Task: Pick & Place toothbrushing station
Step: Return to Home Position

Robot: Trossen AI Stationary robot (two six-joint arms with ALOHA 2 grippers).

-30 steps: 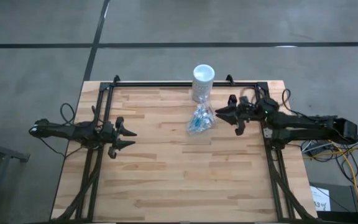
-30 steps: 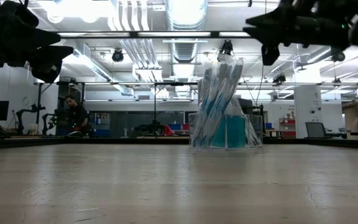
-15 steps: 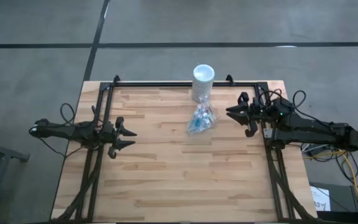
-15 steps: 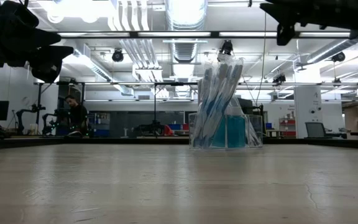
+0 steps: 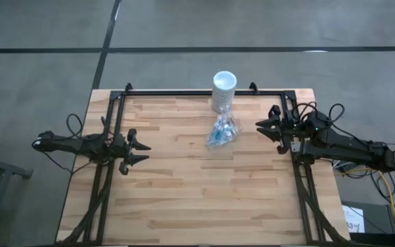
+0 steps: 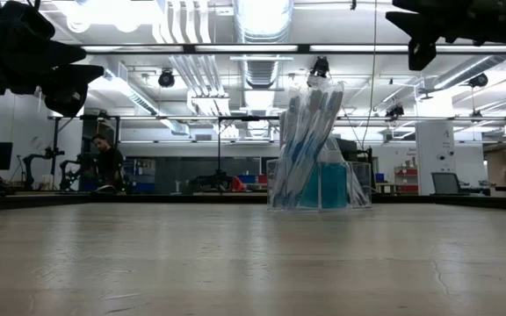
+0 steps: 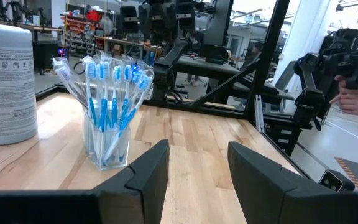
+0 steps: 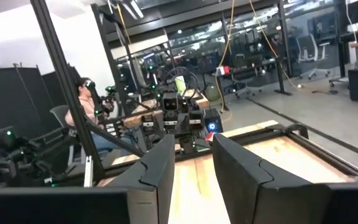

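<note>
Right tool (image 5: 260, 127) has retreated rightward from the cup (image 5: 221, 134).

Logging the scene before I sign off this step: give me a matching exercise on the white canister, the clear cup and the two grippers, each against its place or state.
Things:
1. white canister
2. clear cup
3. left gripper
4. right gripper

Places or states:
A. open and empty, above the right side of the table
B. at the middle of the table's far edge
C. open and empty, at the table's left side
D. just in front of the canister, holding blue-and-white toothbrushes

Pairs: 1-B, 2-D, 3-C, 4-A.
</note>
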